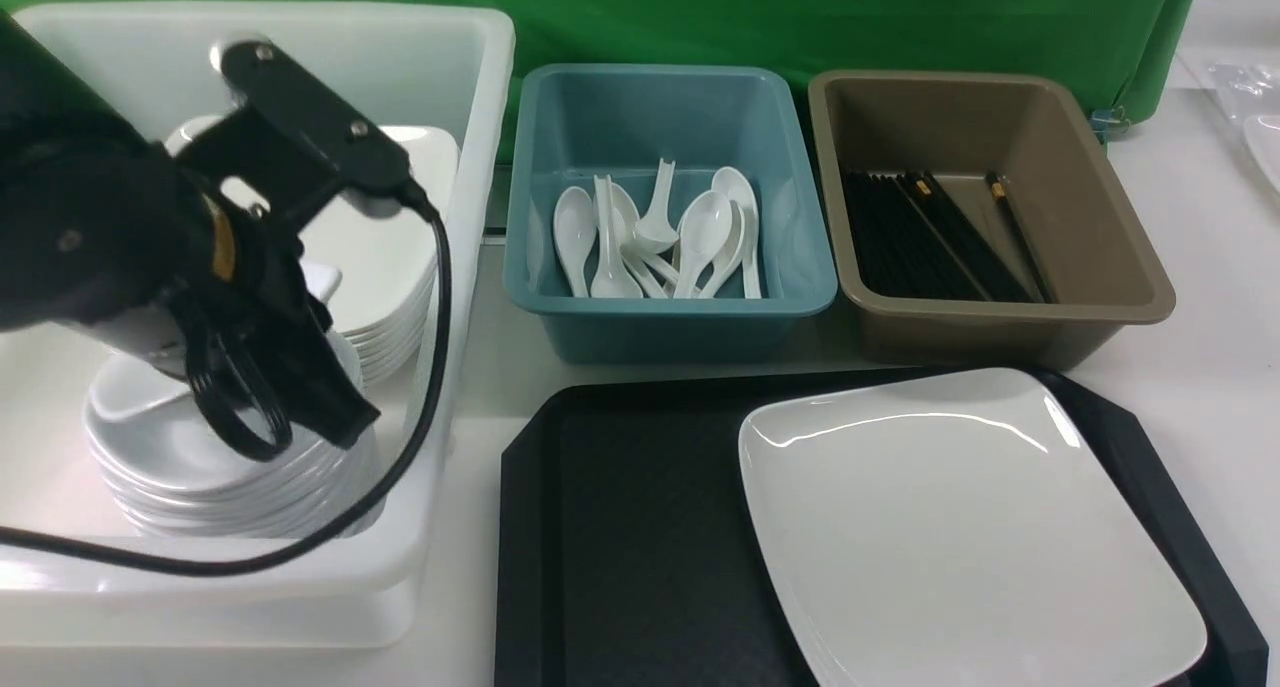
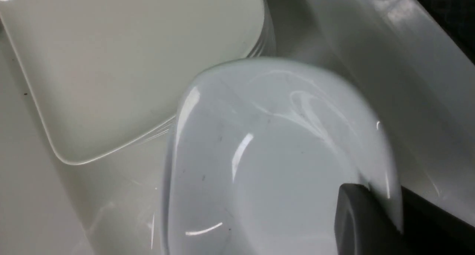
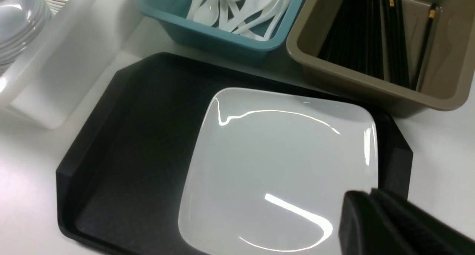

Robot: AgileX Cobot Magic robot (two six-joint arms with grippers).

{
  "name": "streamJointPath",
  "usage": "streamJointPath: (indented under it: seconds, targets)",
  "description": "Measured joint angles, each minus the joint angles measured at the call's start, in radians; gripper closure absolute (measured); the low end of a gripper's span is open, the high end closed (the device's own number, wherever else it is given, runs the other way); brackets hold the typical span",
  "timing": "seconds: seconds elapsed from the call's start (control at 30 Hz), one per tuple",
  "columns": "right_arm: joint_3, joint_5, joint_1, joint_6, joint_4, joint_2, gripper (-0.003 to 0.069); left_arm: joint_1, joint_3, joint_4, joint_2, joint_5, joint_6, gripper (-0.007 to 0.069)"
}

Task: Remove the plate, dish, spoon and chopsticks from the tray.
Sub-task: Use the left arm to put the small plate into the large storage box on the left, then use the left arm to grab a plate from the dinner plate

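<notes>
Black textured plastic filled the foreground: the tray (image 1: 620, 527) lay bare across its left half, with the plate (image 1: 960, 527) flat on its right half, the one piece of tableware on it (no dish, spoon or chopsticks showed anywhere on the tray). Left of the tray stood the white tub (image 1: 470, 117), and over it hung the left gripper (image 1: 340, 417), low above the stack of dishes (image 1: 200, 467), which looked like the drop-off spot for a dish, since like goes with like here. Its wrist camera stared into a small dish (image 2: 278, 154) with one dark finger (image 2: 356, 221) at the rim, and a stack of plates (image 2: 130, 62) just beside; whether those jaws were gripping or letting go, I could not tell. Beyond the tray's far edge the teal bin (image 1: 670, 317) held the spoons (image 1: 660, 237), and beyond its far right corner the brown bin (image 1: 990, 307) held the chopsticks (image 1: 930, 237), each sort in its own box. The right gripper (image 3: 365, 210) hovered back on the near side of the tray, jaws pressed together and holding nothing. My read: the plate was the last job, and being wide, glossy and shallow it would need an open jaw slid onto its rim.
</notes>
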Motion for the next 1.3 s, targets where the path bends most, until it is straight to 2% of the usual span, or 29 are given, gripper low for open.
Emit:
streamJointPath:
  seconds: [0.1, 0.2, 0.23, 0.27, 0.33, 0.37, 0.43, 0.5, 0.67, 0.93, 1.0, 1.07, 1.13, 1.23, 1.3]
  targets:
    - [0.000, 0.000, 0.000, 0.000, 0.000, 0.000, 0.0596, 0.000, 0.006, 0.004, 0.000, -0.001, 0.000, 0.0501]
    - [0.000, 0.000, 0.000, 0.000, 0.001, 0.000, 0.0592, 0.000, 0.006, 0.006, 0.000, -0.007, 0.000, 0.0388]
    - [0.000, 0.000, 0.000, 0.000, 0.001, 0.000, 0.0592, 0.000, 0.006, 0.006, 0.000, -0.007, 0.000, 0.0379]
    - [0.000, 0.000, 0.000, 0.000, 0.001, 0.000, 0.0592, 0.000, 0.006, 0.016, 0.000, -0.007, 0.000, 0.0323]
    - [0.000, 0.001, 0.000, 0.000, 0.001, 0.000, 0.0592, 0.000, 0.005, 0.050, -0.002, -0.006, -0.029, 0.0241]
    - [0.000, 0.001, 0.000, 0.000, 0.001, 0.000, 0.0592, 0.000, 0.005, 0.053, -0.002, -0.005, -0.034, 0.0235]
    - [0.000, 0.001, 0.000, 0.000, 0.001, 0.000, 0.0592, 0.000, -0.011, 0.084, -0.012, 0.020, -0.088, 0.0165]
    - [0.000, 0.001, 0.000, 0.000, 0.001, 0.000, 0.0590, 0.000, -0.038, 0.091, -0.023, 0.047, -0.106, 0.0137]
    - [0.000, 0.001, 0.000, 0.000, 0.001, 0.000, 0.0590, 0.000, -0.110, 0.068, -0.046, 0.080, -0.114, 0.0130]
    - [0.000, 0.001, 0.000, -0.001, 0.001, 0.000, 0.0590, 0.000, -0.128, -0.022, -0.047, 0.089, -0.134, 0.0177]
    - [0.000, 0.001, 0.000, -0.003, 0.001, 0.000, 0.0589, 0.000, -0.128, -0.117, -0.047, 0.080, -0.142, 0.0244]
    - [0.001, 0.001, 0.000, -0.003, 0.001, 0.000, 0.0589, 0.000, -0.128, -0.280, -0.047, 0.061, -0.129, 0.0350]
    - [0.009, 0.001, 0.000, -0.003, 0.001, 0.000, 0.0589, -0.005, -0.128, -0.499, -0.042, 0.033, -0.057, 0.0503]
    - [0.019, -0.003, 0.000, -0.004, 0.001, 0.000, 0.0589, -0.022, -0.128, -0.648, -0.028, 0.006, -0.020, 0.0580]
    - [0.030, -0.005, 0.000, -0.004, 0.001, 0.000, 0.0589, -0.043, -0.128, -0.791, 0.003, -0.025, 0.000, 0.0608]
